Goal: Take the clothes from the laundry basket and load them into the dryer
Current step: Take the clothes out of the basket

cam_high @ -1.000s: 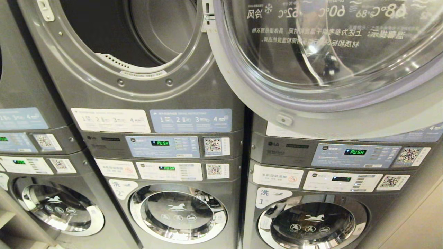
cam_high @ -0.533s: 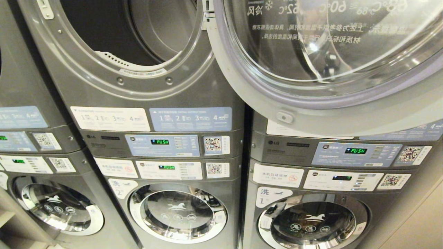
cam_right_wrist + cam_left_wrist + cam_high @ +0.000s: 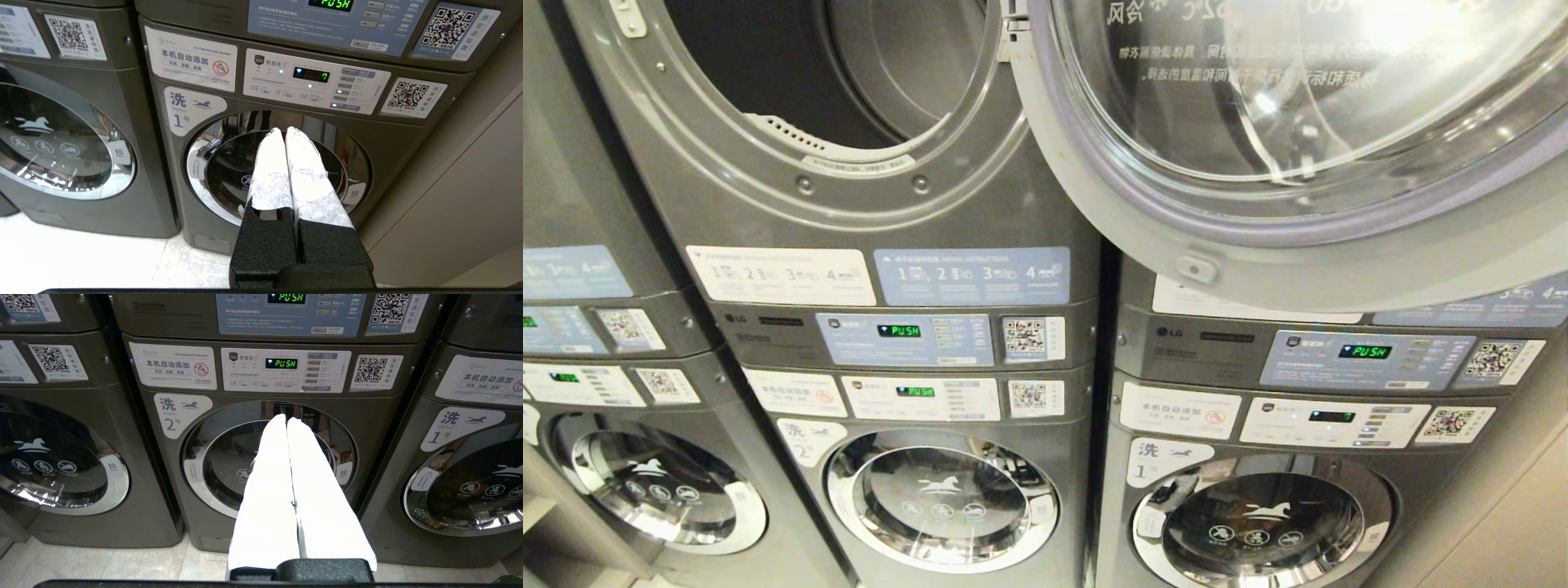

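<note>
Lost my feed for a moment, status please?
Left gripper shut, empty; right gripper shut, empty. Dryer open, door swung right. No clothes or basket in view.

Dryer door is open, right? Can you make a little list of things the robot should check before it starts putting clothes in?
1. Dryer door swung open: ok.
2. Dryer drum opening free of obstruction: ok.
3. Laundry basket in sight: not ok, no view shows it.
4. Left gripper shut and holding nothing: ok.
5. Right gripper shut and holding nothing: ok.
6. Drum has no clothes inside: cannot tell, only part of it shows.
</note>
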You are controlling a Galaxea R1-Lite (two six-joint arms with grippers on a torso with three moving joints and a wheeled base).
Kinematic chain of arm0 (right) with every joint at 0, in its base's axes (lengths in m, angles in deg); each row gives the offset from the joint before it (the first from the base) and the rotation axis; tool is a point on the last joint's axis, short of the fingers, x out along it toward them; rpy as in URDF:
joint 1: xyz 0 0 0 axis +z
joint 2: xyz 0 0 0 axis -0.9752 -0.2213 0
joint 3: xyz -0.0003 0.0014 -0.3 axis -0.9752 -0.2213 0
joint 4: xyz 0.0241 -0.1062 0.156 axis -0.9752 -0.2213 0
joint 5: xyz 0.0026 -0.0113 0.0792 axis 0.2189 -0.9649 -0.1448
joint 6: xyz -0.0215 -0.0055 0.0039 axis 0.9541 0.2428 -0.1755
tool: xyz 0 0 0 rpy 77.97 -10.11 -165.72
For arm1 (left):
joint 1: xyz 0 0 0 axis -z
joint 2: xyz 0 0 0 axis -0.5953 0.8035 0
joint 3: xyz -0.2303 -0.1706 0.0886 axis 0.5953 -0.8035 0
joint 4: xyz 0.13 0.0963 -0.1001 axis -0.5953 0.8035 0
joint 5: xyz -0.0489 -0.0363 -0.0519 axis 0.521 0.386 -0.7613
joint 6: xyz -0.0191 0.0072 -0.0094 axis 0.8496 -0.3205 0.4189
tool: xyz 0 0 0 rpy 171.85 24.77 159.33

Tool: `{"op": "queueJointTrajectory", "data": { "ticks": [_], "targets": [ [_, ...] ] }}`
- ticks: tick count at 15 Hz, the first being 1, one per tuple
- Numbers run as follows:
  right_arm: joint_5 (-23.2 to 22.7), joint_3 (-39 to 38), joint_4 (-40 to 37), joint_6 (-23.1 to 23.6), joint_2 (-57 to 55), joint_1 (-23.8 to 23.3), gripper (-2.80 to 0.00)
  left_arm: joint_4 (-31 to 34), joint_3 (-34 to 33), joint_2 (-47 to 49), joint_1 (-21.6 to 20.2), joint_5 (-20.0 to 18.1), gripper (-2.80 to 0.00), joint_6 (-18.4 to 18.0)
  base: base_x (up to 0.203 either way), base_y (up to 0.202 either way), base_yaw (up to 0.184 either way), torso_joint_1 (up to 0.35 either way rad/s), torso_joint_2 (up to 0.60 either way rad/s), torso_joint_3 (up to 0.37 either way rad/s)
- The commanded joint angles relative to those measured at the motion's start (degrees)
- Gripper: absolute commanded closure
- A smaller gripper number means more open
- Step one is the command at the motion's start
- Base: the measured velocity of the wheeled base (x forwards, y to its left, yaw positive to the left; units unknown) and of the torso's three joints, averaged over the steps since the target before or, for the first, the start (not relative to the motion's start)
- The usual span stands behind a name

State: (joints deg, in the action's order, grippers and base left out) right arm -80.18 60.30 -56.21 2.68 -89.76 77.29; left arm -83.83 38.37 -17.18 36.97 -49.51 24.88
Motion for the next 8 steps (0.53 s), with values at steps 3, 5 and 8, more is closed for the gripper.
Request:
{"op": "queueJointTrajectory", "data": {
  "ticks": [3,5,8],
  "targets": [
    [0.0,0.0,-0.1,0.1,0.1,0.0,0.00,0.0,0.0,0.1,0.0,0.0,0.00,0.0,0.000,0.000,0.000,-0.059,0.13,0.072],
    [0.0,0.0,-0.1,0.1,0.0,0.0,0.00,0.1,0.0,0.1,0.0,0.0,0.00,0.0,0.000,0.000,0.000,-0.055,0.11,0.068],
    [0.0,0.0,-0.1,0.0,0.1,0.0,0.00,0.0,0.0,0.1,0.0,0.0,0.00,0.0,0.000,0.000,0.000,-0.055,0.13,0.070]
  ]
}}
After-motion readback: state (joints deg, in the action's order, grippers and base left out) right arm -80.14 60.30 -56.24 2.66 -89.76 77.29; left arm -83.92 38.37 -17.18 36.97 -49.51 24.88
